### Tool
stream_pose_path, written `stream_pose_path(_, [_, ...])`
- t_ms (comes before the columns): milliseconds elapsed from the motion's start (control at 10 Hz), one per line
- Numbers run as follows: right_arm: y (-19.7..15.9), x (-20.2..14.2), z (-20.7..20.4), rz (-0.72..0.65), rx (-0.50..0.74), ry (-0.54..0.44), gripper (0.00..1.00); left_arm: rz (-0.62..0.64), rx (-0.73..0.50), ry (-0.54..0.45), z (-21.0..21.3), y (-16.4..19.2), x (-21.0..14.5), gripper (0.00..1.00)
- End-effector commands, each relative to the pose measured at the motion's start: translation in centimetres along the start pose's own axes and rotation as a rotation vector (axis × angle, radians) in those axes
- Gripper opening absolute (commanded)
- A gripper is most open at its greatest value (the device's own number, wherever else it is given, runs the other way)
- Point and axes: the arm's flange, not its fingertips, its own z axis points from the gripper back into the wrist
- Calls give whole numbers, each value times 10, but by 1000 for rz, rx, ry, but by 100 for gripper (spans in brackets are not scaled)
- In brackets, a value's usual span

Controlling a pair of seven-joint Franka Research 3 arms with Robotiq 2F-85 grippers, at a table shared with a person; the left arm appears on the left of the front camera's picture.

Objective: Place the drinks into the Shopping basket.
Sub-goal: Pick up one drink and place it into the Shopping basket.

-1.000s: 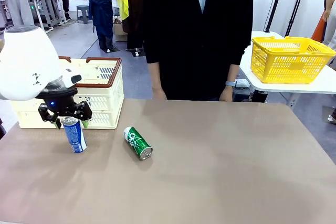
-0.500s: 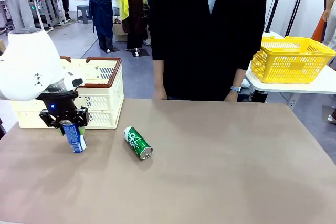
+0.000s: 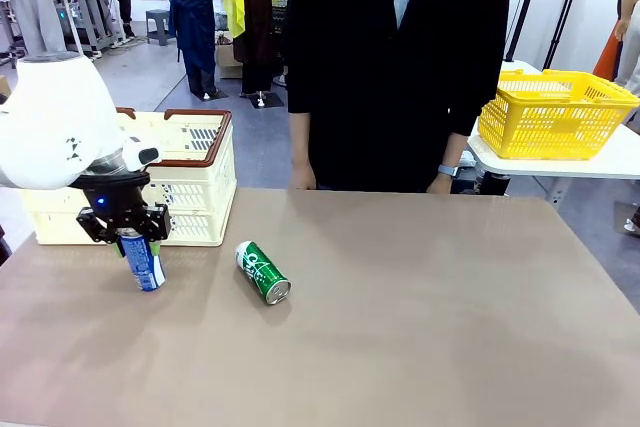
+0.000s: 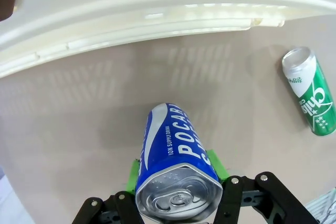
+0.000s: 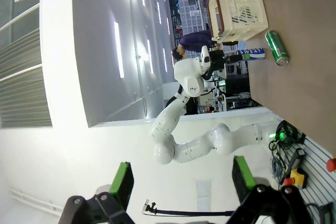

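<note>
Two drinks wait on the brown tabletop [image 3: 420, 317], neither in the basket yet. One is a blue and silver aluminium can [image 3: 146, 267] printed with white lettering. It stands slightly tilted near the table's left edge, just in front of the cream-white perforated plastic shopping basket [image 3: 192, 193] with its brown rim, which sits at the far left corner.

The left gripper [image 3: 130, 237] comes down over this can from above. In the left wrist view its green pads [image 4: 216, 164] press on opposite flanks just below the silver top [image 4: 178, 195], so it looks clamped on the can. A grip that high leaves the body free to be lifted over the basket's pale wall [image 4: 157, 9], which is close beyond it. The lean suggests the grip is off-centre, or that the can is only partly bearing on the table.

The other drink, a green aluminium can [image 3: 263, 272] with white lettering and silver ends, lies on its side left of the table's middle, apart from the blue one, probably the next pick.

The right gripper [image 5: 181, 182] is well off the table with its jaws spread and nothing between them.

A person in dark clothing [image 3: 390, 67] stands at the far edge, hands low, not reaching in.

Count: two cans, one cream basket, one bright yellow mesh basket [image 3: 550, 117] on a separate white table, two grippers, one person at the table.
</note>
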Motion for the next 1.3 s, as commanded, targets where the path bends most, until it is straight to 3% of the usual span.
stream_pose_path(0, [7,-1,0,-19,11,-2,100,-3,17,-19,10,2,4,0])
stream_pose_path(100, [7,-1,0,-19,11,-2,100,-12,-19,-29,38,6,0,0])
stream_pose_path(300, [7,-1,0,-19,11,-2,100,-110,-48,-54,132,14,-8,0])
stream_pose_path(500, [7,-1,0,-19,11,-2,100,-148,-75,-190,219,11,11,0])
stream_pose_path(600, [7,-1,0,-19,11,-2,100,-110,-70,-299,246,9,37,0])
stream_pose_path(800, [7,-1,0,-19,11,-2,100,-93,-142,-398,253,3,101,0])
stream_pose_path(1000, [7,-1,0,-19,11,-2,100,-58,-139,-342,228,1,147,0])
stream_pose_path(1200, [7,-1,0,-19,11,-2,100,-16,-106,-282,171,-9,188,0])
